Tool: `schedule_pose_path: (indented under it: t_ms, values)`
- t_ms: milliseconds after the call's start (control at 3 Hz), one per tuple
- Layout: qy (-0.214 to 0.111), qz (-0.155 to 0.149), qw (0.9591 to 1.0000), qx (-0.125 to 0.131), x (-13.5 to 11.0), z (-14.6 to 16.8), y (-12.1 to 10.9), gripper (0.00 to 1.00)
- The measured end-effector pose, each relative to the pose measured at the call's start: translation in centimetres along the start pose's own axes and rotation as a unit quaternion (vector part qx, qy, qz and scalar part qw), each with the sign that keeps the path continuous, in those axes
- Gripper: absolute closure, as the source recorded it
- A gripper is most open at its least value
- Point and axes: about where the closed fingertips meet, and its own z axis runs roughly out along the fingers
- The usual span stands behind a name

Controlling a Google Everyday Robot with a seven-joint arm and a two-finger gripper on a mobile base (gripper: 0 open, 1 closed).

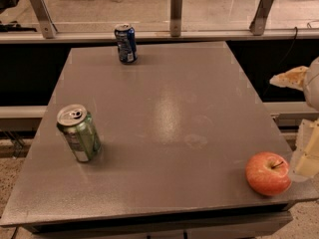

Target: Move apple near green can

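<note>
Apple sitting on table corner, green can standing well apart, pincer hovering beside apple, grip open

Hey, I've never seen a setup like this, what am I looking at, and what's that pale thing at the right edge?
One camera looks down on a grey square table. The pale blocky thing is the robot's gripper, its grasping part, just off the table beside a round red apple that rests at the near right corner. A green aluminium drink can stands near the left edge, a dark blue drink can at the far edge. Nothing is held.
</note>
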Motion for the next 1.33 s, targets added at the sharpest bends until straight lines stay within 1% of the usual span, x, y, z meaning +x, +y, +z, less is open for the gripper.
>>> schedule_pose_path:
  t_ms: [333,667,1000,1333]
  values:
    - [-0.004,-0.024,0.9992,-0.03,1.6,3.2,2.5,0.0]
    - [-0.008,-0.033,0.9983,-0.048,3.0,5.2,3.9,0.0]
    - [-0.014,-0.035,0.9977,-0.057,3.5,6.3,4.7,0.0]
    - [-0.017,-0.04,0.9972,-0.061,3.5,6.9,5.4,0.0]
